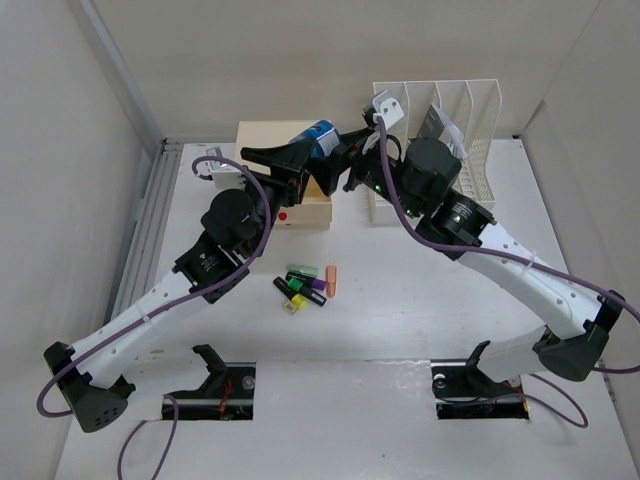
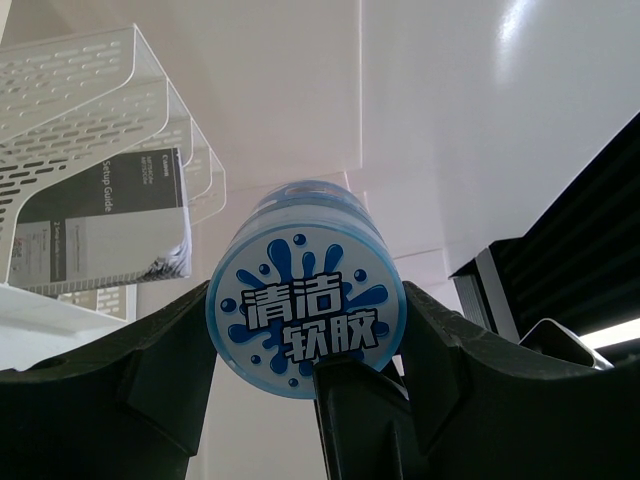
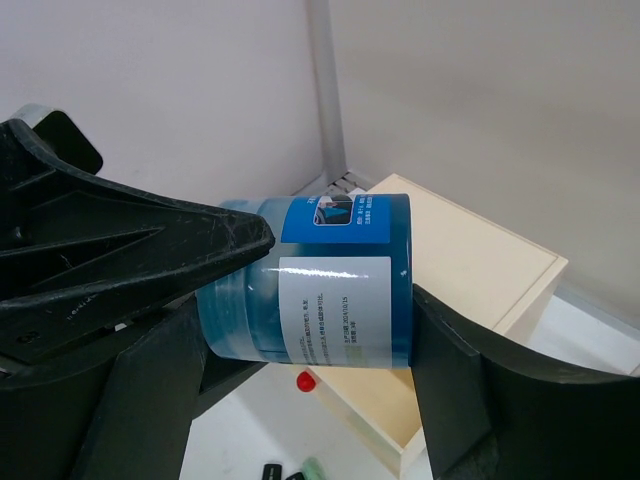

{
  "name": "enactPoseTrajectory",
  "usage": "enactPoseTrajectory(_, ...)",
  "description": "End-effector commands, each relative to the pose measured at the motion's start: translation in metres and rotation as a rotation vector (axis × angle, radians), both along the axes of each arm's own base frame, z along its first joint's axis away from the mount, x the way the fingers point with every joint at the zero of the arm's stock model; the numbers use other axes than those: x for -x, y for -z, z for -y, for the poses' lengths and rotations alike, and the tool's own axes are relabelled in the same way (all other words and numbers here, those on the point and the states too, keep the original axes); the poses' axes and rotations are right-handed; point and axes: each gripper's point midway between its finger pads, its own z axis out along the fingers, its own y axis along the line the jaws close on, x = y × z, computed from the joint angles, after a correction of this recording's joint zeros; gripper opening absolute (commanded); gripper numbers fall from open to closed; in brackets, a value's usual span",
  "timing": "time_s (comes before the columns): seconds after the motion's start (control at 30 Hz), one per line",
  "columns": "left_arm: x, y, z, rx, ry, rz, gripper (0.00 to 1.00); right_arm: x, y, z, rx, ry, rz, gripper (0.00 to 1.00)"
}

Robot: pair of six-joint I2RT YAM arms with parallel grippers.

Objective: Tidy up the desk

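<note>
A blue jar [image 1: 322, 135] with a white splash-pattern lid lies on its side in the air above the beige drawer box [image 1: 262, 140]. My left gripper [image 1: 300, 155] is shut on the jar's sides; in the left wrist view the lid [image 2: 305, 310] faces the camera between the fingers [image 2: 150, 370]. My right gripper [image 1: 347, 150] is shut on the jar [image 3: 330, 280] end to end, one finger on the lid and one on the base. The white desk [image 1: 400, 320] lies below both arms.
Several highlighters and markers [image 1: 305, 283] lie in the middle of the desk. The drawer box has a red knob [image 3: 305, 381]. A white slotted file rack [image 1: 460, 110] holding a booklet [image 2: 110, 220] stands at the back right. Two cutouts [image 1: 215, 390] are near the arm bases.
</note>
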Motion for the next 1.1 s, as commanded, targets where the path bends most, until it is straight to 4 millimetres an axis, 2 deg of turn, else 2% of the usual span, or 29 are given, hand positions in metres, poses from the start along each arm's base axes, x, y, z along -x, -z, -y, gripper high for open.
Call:
enactPoseTrajectory(0.0,0.018,-0.049,-0.005,0.140,0.052,0.113,0.00,0.002,-0.028,0.008,-0.070,0.021,0.050,0.27)
enactPoseTrajectory(0.17,0.019,-0.051,-0.005,0.148,0.054,0.110,0.00,0.002,-0.022,0.009,-0.049,0.025,0.062,0.10)
enactPoseTrajectory(0.2,0.019,-0.051,-0.005,0.148,0.054,0.110,0.00,0.003,-0.026,0.012,-0.048,0.027,0.075,0.08)
enactPoseTrajectory(0.27,0.019,-0.051,-0.005,0.148,0.054,0.110,0.05,0.003,-0.023,0.011,-0.047,0.027,0.074,0.01)
enactPoseTrajectory(0.3,0.019,-0.051,-0.005,0.148,0.054,0.110,0.08,0.005,-0.027,0.014,-0.054,0.027,0.080,0.01)
enactPoseTrajectory(0.33,0.019,-0.051,-0.005,0.148,0.054,0.110,0.16,0.005,-0.027,0.014,-0.054,0.027,0.080,0.00)
enactPoseTrajectory(0.37,0.019,-0.051,-0.005,0.148,0.054,0.110,0.21,0.007,-0.031,0.017,-0.061,0.027,0.086,0.00)
enactPoseTrajectory(0.4,0.019,-0.051,-0.005,0.148,0.054,0.110,0.25,0.006,-0.026,0.016,-0.053,0.027,0.079,0.00)
enactPoseTrajectory(0.47,0.021,-0.054,-0.008,0.155,0.055,0.116,0.33,0.009,-0.030,0.019,-0.061,0.027,0.086,0.00)
enactPoseTrajectory(0.57,0.021,-0.054,-0.008,0.155,0.055,0.116,0.42,0.008,-0.026,0.018,-0.048,0.028,0.087,0.00)
enactPoseTrajectory(0.6,0.021,-0.054,-0.008,0.155,0.055,0.116,0.49,0.010,-0.029,0.021,-0.055,0.029,0.093,0.00)
enactPoseTrajectory(0.67,0.021,-0.054,-0.008,0.155,0.055,0.116,0.50,0.010,-0.029,0.021,-0.055,0.029,0.093,0.00)
enactPoseTrajectory(0.73,0.021,-0.054,-0.008,0.155,0.055,0.116,0.56,0.010,-0.025,0.020,-0.048,0.028,0.087,0.00)
enactPoseTrajectory(0.77,0.022,-0.054,-0.011,0.154,0.046,0.112,0.62,0.012,-0.029,0.023,-0.056,0.029,0.094,0.00)
enactPoseTrajectory(0.87,0.022,-0.054,-0.011,0.146,0.044,0.115,0.69,0.011,-0.029,0.024,-0.057,0.038,0.092,0.00)
enactPoseTrajectory(0.9,0.022,-0.054,-0.011,0.146,0.044,0.115,0.74,0.011,-0.029,0.024,-0.057,0.038,0.092,0.00)
enactPoseTrajectory(1.07,0.024,-0.055,-0.013,0.146,0.044,0.115,0.81,0.013,-0.033,0.027,-0.064,0.038,0.098,0.00)
